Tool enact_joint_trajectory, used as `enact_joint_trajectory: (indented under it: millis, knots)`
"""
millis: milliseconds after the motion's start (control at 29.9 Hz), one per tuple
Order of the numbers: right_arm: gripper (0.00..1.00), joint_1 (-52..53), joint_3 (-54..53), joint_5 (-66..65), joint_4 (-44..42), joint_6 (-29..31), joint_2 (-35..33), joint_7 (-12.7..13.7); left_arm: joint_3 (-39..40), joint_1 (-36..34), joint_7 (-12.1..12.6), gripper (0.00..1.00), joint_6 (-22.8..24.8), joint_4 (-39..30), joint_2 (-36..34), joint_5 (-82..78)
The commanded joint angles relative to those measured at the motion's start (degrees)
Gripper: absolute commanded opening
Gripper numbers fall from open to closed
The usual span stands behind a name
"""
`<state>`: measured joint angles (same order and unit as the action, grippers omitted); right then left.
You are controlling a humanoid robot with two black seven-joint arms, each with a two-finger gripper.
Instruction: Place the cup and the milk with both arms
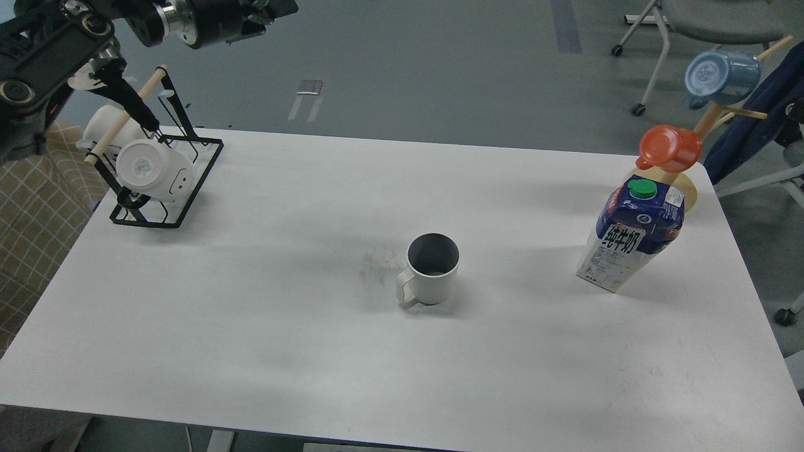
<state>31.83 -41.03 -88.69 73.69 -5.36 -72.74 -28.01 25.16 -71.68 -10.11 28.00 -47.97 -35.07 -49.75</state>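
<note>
While cup (pixel 432 270) and milk (pixel 630 243) stand untouched, reach wide; left gripper (pixel 267 16) state unclear, right arm unseen.

White table (pixel 264 351), top scuffed faintly near its middle. Standing upright on it near the centre: smooth off-white cup (pixel 429 271), handle turned toward the near-left. Well apart to the right: blue-and-white milk carton (pixel 630 235), green cap up. At far left corner: black wire rack (pixel 188 188) bearing white mugs. At far right edge: wooden mug tree (pixel 688 188).
</note>
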Motion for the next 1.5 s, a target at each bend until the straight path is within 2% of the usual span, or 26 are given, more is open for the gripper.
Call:
enact_joint_trajectory:
  millis: [0, 301, 935, 1469]
  knots:
    - [1.0, -6.41, -0.01, -3.67, 0.05, -9.03, 0.32, 0.01, 0.07, 0.93, 0.0, 0.98, 0.0, -0.01, 0.09, -0.09]
    - [1.0, -14.34, 4.03, -10.71, -0.12, -20.04, 1.64, 0.01, 0.07, 2.51, 0.0, 0.98, 0.0, -0.01, 0.27, -0.09]
    - [1.0, -11.45, 5.53, -23.11, -8.21, -21.01, 18.24, 0.01, 0.07, 3.74, -0.09, 0.98, 0.0, -0.01, 0.09, -0.26]
    - [1.0, -9.5, 5.53, -24.34, -12.95, -22.64, 25.54, 0.01, 0.07, 3.83, -0.09, 0.98, 0.0, 0.07, 0.01, -0.26]
